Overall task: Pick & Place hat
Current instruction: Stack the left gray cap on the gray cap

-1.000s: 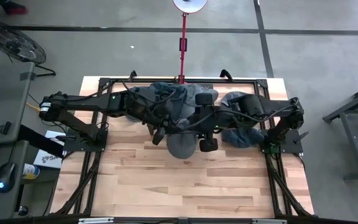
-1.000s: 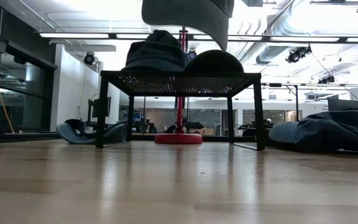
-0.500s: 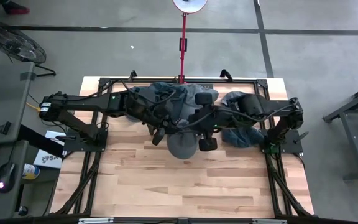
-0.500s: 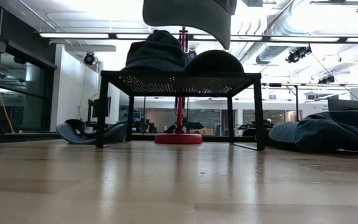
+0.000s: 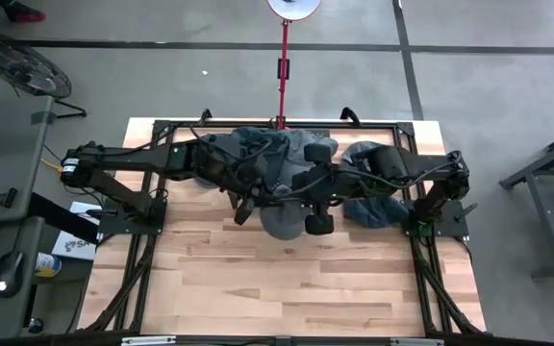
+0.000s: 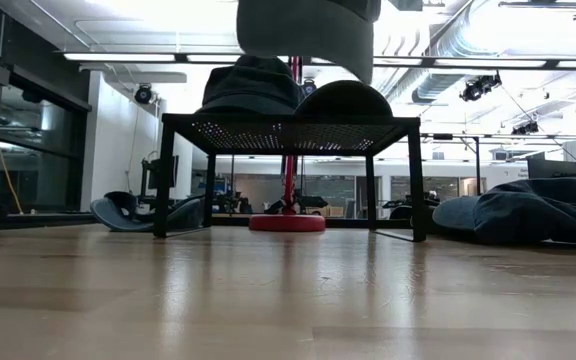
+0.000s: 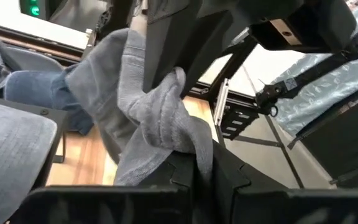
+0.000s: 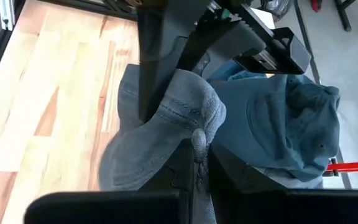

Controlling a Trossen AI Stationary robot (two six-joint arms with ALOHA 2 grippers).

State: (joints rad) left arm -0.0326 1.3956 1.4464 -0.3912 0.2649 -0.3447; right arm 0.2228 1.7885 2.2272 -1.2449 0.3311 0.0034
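Note:
A grey hat (image 5: 280, 221) hangs in the air over the table's middle, and its underside shows at the top of the low view (image 6: 308, 30). My left gripper (image 7: 197, 168) and my right gripper (image 8: 197, 155) meet above it, and each is shut on it. Behind it a black mesh rack (image 6: 288, 125) carries two more hats (image 6: 253, 85) (image 6: 343, 100) on its top. In the high view the two arms cross over the hat and hide where they hold it. My left gripper pinches a bunched fold of the hat's grey fabric (image 7: 182, 140) between its two fingers; the cloth wells up out of the gap. The hat is lifted clear of the table. My right gripper pinches a stitched, rounded part of the hat (image 8: 197, 127) between its two fingers, close beside the left gripper's fingers (image 8: 160, 68). The hat's remaining cloth (image 8: 135, 162) hangs slack below, over the wooden table.
Blue-grey hats lie in a heap on the table's right side (image 5: 373, 207) (image 6: 528, 215). A red lamp pole (image 5: 283, 67) stands behind the table's far edge. The near half of the wooden table (image 5: 287, 288) is bare wood.
The grey hat's hanging part has drawn in a little under the grippers, toward the table's far edge; in the low view its outline has narrowed on one side. Both arms have stayed almost where they were.

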